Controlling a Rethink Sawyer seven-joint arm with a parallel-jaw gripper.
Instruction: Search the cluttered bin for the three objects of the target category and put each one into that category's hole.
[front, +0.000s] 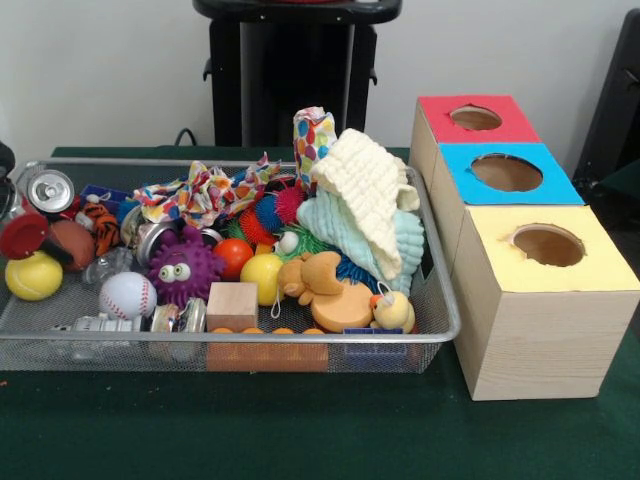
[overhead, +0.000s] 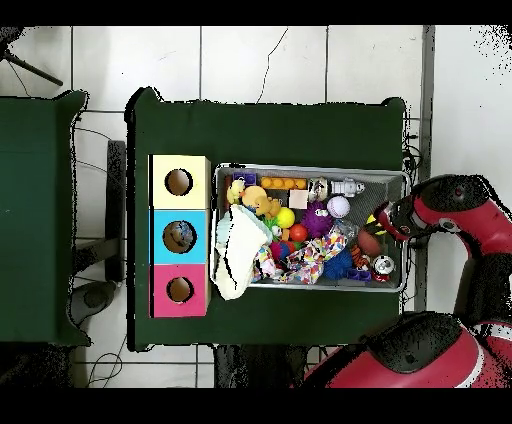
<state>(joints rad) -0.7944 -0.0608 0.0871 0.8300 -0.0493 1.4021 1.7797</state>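
The wire-mesh bin (front: 230, 162) is full of toys: a silver can (front: 50, 190), a baseball (front: 127, 295), a purple spiky ball (front: 183, 268), a wooden cube (front: 232, 305), yellow balls (front: 33, 276), an orange plush (front: 320, 280), a yellow duck (front: 393, 312) and cloths (front: 365, 195). Three wooden boxes with holes stand beside it, with red (front: 440, 125), blue (front: 470, 190) and yellow (front: 500, 265) tops. In the overhead view my gripper (overhead: 385, 222) hangs over the bin's (overhead: 310, 168) end farthest from the boxes (overhead: 160, 235). In the front view only a red and dark part shows at the left edge.
The pedestal (front: 295, 70) stands behind the bin. The red arm (overhead: 450, 205) reaches in from the bin's short side. Green cloth covers the table (front: 300, 430). An orange brick (front: 268, 350) and a blue brick (front: 375, 345) lie against the bin's front wall.
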